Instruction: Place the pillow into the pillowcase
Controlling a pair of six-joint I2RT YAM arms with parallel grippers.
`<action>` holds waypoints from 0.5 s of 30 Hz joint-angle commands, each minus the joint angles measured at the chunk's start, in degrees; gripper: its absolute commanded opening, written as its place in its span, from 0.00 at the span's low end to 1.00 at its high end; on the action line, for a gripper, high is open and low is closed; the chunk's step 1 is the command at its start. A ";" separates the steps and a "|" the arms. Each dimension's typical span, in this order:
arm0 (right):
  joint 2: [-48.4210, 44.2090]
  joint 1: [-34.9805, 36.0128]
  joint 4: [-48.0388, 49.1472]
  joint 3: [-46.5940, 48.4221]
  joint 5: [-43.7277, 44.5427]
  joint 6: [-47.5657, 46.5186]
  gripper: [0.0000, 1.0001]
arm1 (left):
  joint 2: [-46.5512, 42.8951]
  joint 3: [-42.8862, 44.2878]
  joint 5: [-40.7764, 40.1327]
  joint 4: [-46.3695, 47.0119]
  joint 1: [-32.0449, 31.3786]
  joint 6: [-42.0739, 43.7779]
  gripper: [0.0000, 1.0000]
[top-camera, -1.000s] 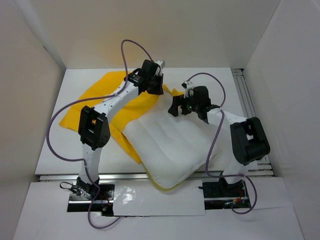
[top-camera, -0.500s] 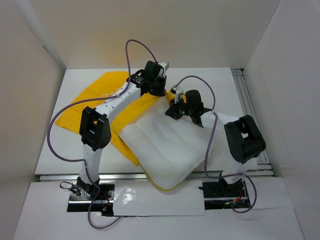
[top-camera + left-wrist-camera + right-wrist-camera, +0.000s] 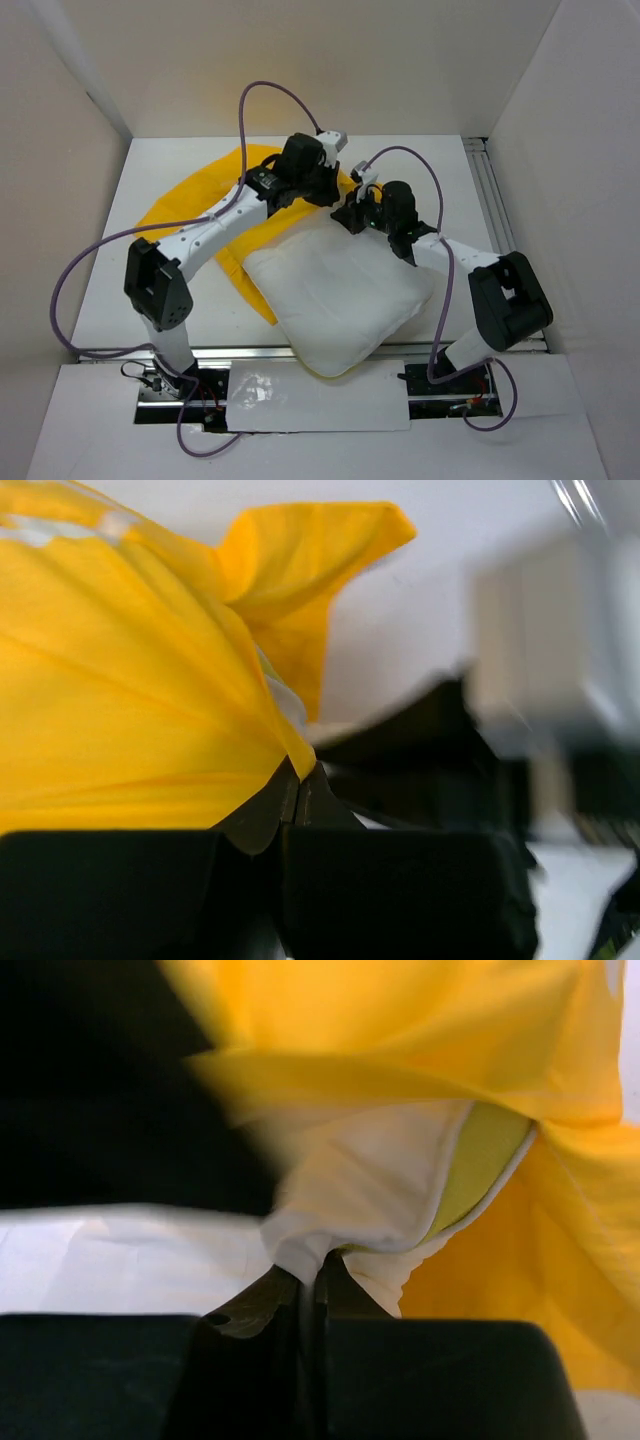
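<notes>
While left gripper (image 3: pixel 297 785) pinches bright yellow fabric pillowcase (image 3: pixel 195 205) edge just beyond large white puffy pillow (image 3: pixel 340 295), right gripper (image 3: pixel 312 1278) clamps pillow's far corner. Suggest: hold edge high, feed corner under, slow. Pillow's near corner overlaps near edge of white table (image 3: pixel 110 300); roomier left of pillow.

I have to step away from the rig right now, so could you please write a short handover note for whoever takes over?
Left gripper: jaws shut on an edge of the bright yellow fabric pillowcase.
Right gripper: jaws shut on a far corner of the large white quilted pillow.
The pillowcase lies at the far left, partly under the pillow; the pillow lies centre-near, almost wholly outside it.
Done: both grips taken, pillow corner at the yellow fabric.
Left: work the pillow fully inside.
</notes>
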 commanded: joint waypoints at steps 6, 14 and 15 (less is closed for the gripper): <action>2.01 -3.63 28.79 -1.70 -12.14 9.07 0.00 | -6.03 -12.97 7.96 13.98 -5.90 -2.60 0.00; -4.75 -1.62 16.64 -3.38 -25.16 0.23 0.00 | 4.70 4.24 2.58 4.23 -1.60 -5.05 0.00; -5.28 -1.00 14.41 -3.38 -24.47 -1.46 0.00 | 5.22 5.14 3.10 4.22 -0.98 -5.06 0.00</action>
